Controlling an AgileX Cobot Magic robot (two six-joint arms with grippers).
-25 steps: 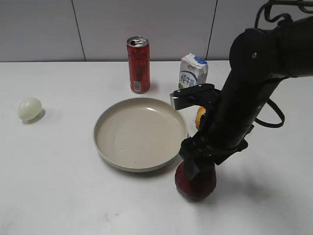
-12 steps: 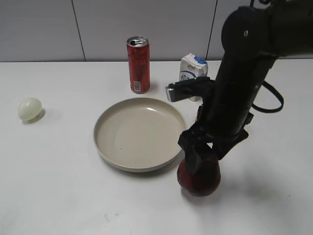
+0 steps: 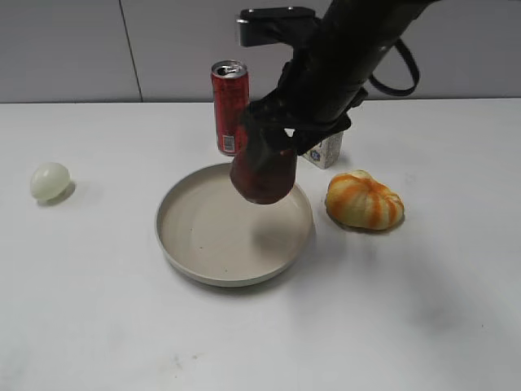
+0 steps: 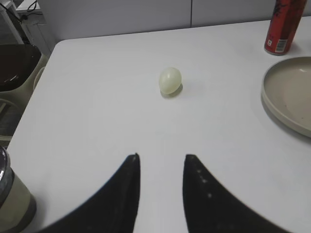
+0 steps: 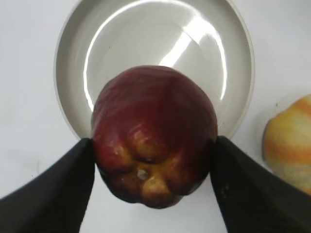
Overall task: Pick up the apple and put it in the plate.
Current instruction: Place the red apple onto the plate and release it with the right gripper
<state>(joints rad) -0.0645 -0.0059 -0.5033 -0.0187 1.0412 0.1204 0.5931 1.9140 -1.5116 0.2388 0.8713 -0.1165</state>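
My right gripper (image 3: 264,155) is shut on the dark maroon apple (image 3: 262,173) and holds it in the air above the right part of the beige plate (image 3: 175,244). In the right wrist view the apple (image 5: 154,133) fills the gap between the two black fingers (image 5: 58,191), with the plate (image 5: 68,58) below it. My left gripper (image 4: 161,160) is open and empty over bare table, out of the exterior view; the plate's edge (image 4: 272,104) shows at its right.
A red can (image 3: 230,107) and a milk carton (image 3: 326,151) stand behind the plate. An orange-and-yellow striped fruit (image 3: 364,200) lies right of the plate. A pale egg (image 3: 50,181) lies at the far left, also in the left wrist view (image 4: 170,79).
My right gripper has lifted the apple off the table in front of the plate and carried it up and left over the plate. The striped fruit is now uncovered.
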